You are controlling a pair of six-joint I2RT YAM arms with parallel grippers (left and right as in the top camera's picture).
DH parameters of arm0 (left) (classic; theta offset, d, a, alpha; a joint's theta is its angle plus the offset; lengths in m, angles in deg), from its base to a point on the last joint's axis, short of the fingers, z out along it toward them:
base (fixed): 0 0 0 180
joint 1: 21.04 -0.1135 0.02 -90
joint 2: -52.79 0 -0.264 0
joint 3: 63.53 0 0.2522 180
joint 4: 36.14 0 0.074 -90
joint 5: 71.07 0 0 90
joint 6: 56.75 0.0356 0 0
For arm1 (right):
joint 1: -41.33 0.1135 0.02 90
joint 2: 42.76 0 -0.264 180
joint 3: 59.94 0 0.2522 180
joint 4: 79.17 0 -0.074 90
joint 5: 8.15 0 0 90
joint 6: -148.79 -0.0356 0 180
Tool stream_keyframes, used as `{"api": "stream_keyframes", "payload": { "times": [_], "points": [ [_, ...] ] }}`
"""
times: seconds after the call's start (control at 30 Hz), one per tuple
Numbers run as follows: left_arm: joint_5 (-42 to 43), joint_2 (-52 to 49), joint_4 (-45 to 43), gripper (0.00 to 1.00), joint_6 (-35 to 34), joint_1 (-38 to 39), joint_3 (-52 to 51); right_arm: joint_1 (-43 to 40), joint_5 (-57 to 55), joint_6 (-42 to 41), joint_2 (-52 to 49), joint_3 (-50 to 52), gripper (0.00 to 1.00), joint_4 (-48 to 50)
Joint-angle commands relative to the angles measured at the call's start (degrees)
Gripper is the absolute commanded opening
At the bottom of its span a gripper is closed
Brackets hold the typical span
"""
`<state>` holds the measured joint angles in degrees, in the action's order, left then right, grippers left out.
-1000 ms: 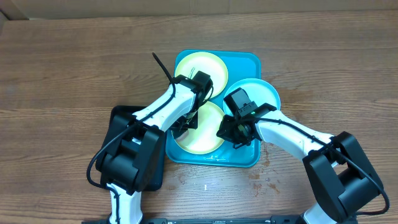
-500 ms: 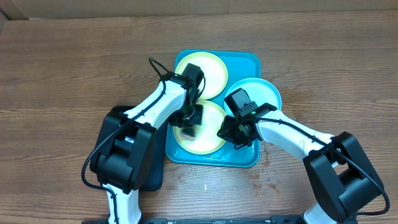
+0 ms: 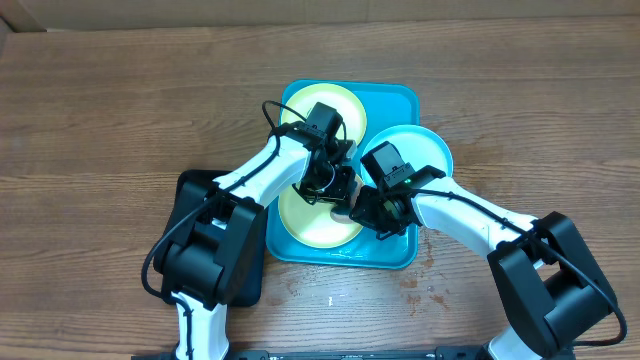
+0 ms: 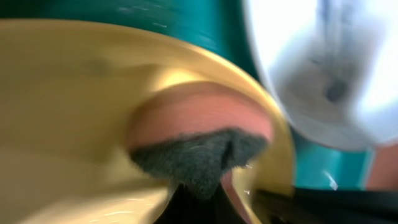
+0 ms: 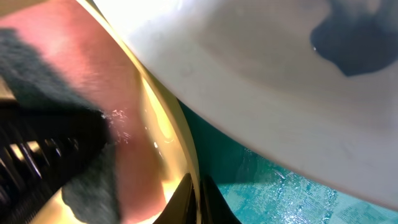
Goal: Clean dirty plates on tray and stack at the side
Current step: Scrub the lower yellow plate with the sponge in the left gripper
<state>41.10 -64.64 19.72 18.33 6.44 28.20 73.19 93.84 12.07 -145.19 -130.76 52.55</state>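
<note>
Left pincer (image 3: pixel 330 188) clamped on sponge (image 4: pixel 199 127), right pincer (image 3: pixel 368 212) pinching yellow-green plate (image 3: pixel 305 228) rim; light, stiff, likely slick plastic, rim grip safest.

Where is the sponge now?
The sponge is in the left hand, pressed on the near plate inside the tray, mid-table, right beside the right hand.
</note>
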Motion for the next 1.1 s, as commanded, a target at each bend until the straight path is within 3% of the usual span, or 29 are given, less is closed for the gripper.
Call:
{"api": "stream_keyframes", "payload": {
  "times": [0.0,0.23,0.43,0.6,0.8,0.93,1.07],
  "points": [
    [-18.40,-0.66,-0.17,0.04,-2.93,-0.57,-0.31,-0.24,-3.34,0.22,-0.90,0.85,0.04,-0.50],
    [-34.23,-0.66,10.99,0.04,-7.10,-1.33,2.75,-0.24,-3.26,0.22,-0.90,0.85,0.04,-0.50],
    [-36.11,-0.63,18.08,0.04,-8.68,-1.22,7.91,-0.24,-2.97,0.22,-0.90,0.85,0.04,-0.48],
    [-25.35,-0.07,26.23,0.04,-9.22,-1.33,17.09,-0.26,-2.97,0.22,-0.90,0.85,0.04,-0.70],
    [-9.66,2.08,24.70,0.04,-3.34,-0.68,20.92,-0.26,-2.97,0.20,-0.90,0.85,0.04,-0.66],
    [-9.22,1.27,24.44,0.04,-3.23,1.64,18.56,-0.26,-2.97,0.20,-0.90,0.85,0.04,-0.70],
    [-10.27,0.74,18.78,0.04,-3.10,3.32,11.89,-0.26,-2.97,0.22,-0.90,0.85,0.04,-0.76]
  ]
}}
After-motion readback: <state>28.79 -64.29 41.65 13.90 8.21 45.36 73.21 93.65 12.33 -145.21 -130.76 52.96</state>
